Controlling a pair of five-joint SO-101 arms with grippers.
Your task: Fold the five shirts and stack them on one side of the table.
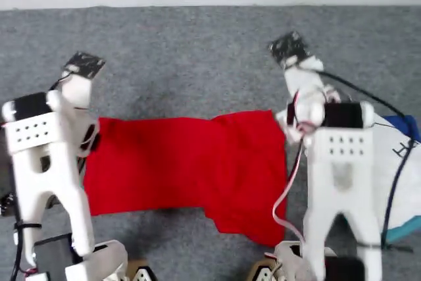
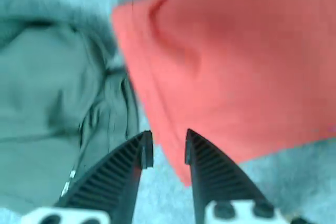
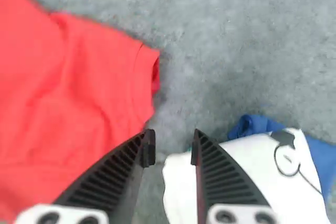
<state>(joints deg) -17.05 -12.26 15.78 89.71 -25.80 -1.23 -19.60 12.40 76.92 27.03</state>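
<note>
A red shirt (image 1: 184,162) lies spread across the middle of the grey table (image 1: 197,51), with a flap hanging lower on its right side. My left gripper (image 2: 168,150) hovers over the red shirt's (image 2: 236,66) left edge; its fingers are slightly open and hold nothing. My right gripper (image 3: 170,148) hangs just off the red shirt's (image 3: 63,103) sleeve corner, over bare table, fingers slightly open and empty. A grey-green shirt (image 2: 47,103) lies crumpled beside the red one under the left arm. A white shirt (image 3: 262,156) lies on top of a blue one and a teal one next to the right gripper.
The white, blue and teal shirts lie at the table's right edge, partly under the right arm. The far half of the table is bare grey cloth up to a pale wall. Both arm bases stand at the near edge.
</note>
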